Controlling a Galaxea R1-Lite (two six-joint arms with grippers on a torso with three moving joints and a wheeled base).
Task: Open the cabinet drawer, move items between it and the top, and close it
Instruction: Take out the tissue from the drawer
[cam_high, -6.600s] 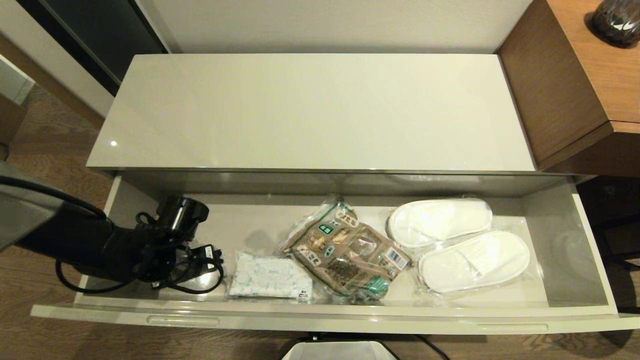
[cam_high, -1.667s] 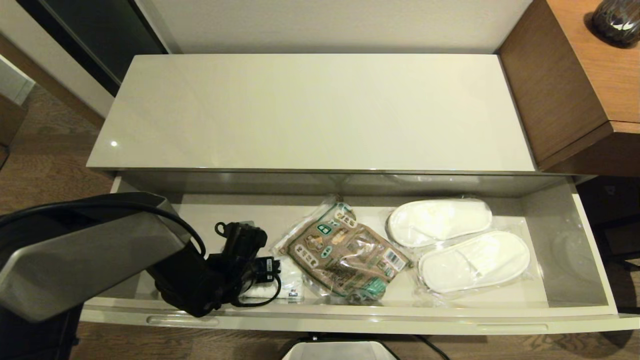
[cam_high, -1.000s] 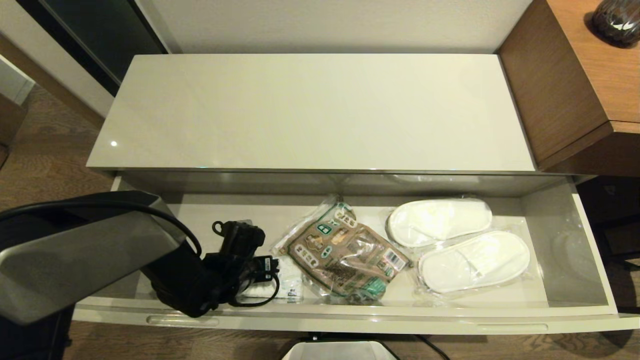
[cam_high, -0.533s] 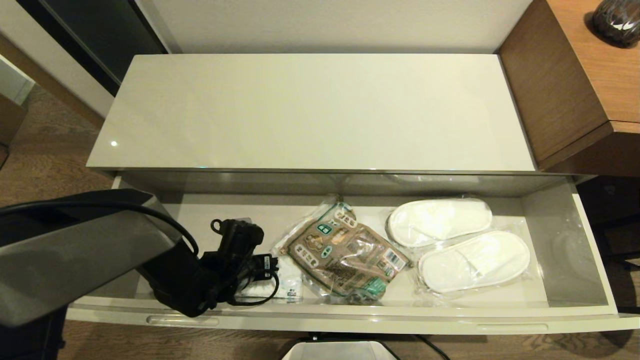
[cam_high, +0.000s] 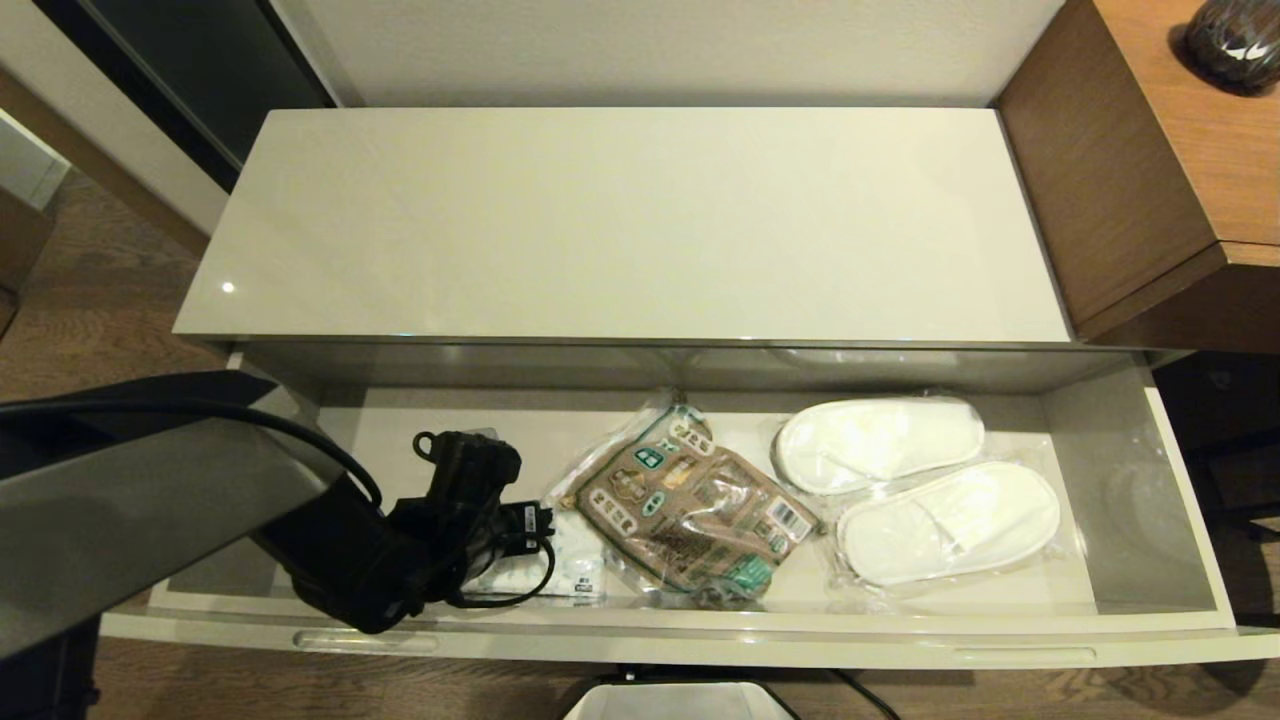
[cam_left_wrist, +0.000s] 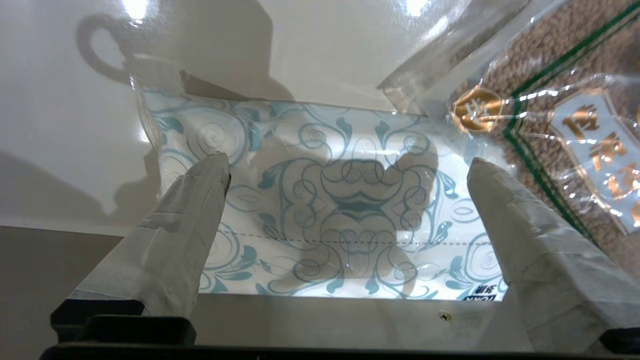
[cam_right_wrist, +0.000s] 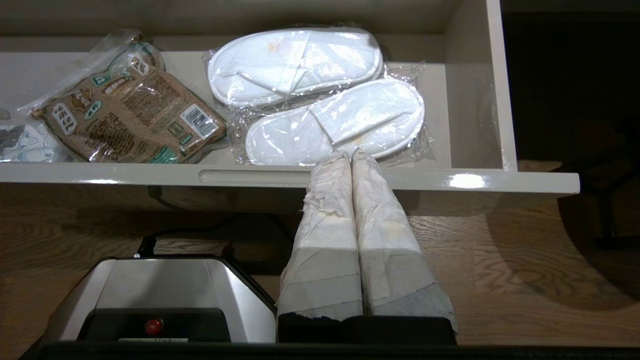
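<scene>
The cabinet drawer (cam_high: 1130, 480) stands pulled out below the glossy cream top (cam_high: 620, 220), which is bare. In it lie the wrapped white slippers (cam_high: 915, 490) on the right and the small white packet (cam_high: 578, 568) with blue swirls at the front left, partly under my left arm. My left gripper (cam_left_wrist: 347, 165) hangs open just above that packet (cam_left_wrist: 340, 200), one taped finger (cam_left_wrist: 190, 225) near each end, with nothing held. My right gripper (cam_right_wrist: 350, 156) is shut and empty, low in front of the drawer's front panel (cam_right_wrist: 450, 177), near the slippers (cam_right_wrist: 320, 95).
A brown-and-green printed packet (cam_high: 690, 510) lies in the drawer's middle, its edge overlapping the white packet's right end (cam_left_wrist: 550, 100). A brown wood-grain desk (cam_high: 1150, 150) stands at the right. My base (cam_right_wrist: 160, 295) sits on the wooden floor before the drawer.
Since 6.6 s ago my left gripper has moved right from the drawer's left end to over the white packet. In the last second it has drifted slightly left.
</scene>
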